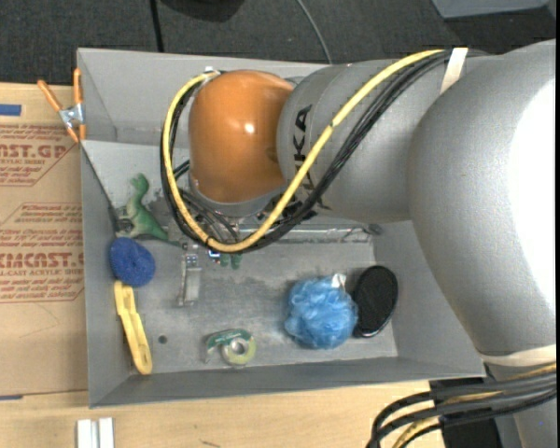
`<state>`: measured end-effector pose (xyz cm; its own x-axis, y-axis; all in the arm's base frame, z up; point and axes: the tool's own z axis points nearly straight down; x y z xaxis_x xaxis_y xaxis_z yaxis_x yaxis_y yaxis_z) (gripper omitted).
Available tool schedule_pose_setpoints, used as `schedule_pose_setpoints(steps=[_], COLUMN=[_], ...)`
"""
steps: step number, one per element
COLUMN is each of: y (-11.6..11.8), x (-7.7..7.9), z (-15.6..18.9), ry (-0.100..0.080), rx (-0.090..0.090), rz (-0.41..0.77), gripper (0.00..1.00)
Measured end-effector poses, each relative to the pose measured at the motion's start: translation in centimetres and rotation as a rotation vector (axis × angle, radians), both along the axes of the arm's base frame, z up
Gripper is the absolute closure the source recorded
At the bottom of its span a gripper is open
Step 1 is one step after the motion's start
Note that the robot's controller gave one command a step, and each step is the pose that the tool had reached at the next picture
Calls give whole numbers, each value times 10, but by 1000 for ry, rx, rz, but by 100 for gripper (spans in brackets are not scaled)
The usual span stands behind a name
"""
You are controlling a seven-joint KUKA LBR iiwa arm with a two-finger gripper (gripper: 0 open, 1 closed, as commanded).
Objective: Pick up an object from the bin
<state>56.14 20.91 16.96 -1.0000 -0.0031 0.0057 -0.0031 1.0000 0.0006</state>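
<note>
Since the green toy dinosaur (pixel 142 215) lies by the left wall of the bin (pixel 98 250), just beside the gripper (pixel 213 248), whose state cannot be told under the orange cover (pixel 233 133), the approach is judged in hand, and the next move calls for centring over one item.

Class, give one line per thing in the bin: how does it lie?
Green toy dinosaur: by the left wall.
Blue ball: loose, beside the dinosaur.
Yellow strip: flat along the left wall.
Small ring: flat, apart.
Blue mesh puff: touching the black disc.
Black disc: against the puff's right side.
</note>
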Motion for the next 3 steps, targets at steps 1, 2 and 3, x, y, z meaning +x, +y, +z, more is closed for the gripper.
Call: schedule_pose_setpoints(steps=[1,2,3], y=[-1,16,38], x=[2,13,16], z=[5,-48,-59], ry=[-7,-7,-8], rx=[1,2,4], rz=[-2,-115,-183], gripper=[0,0,0])
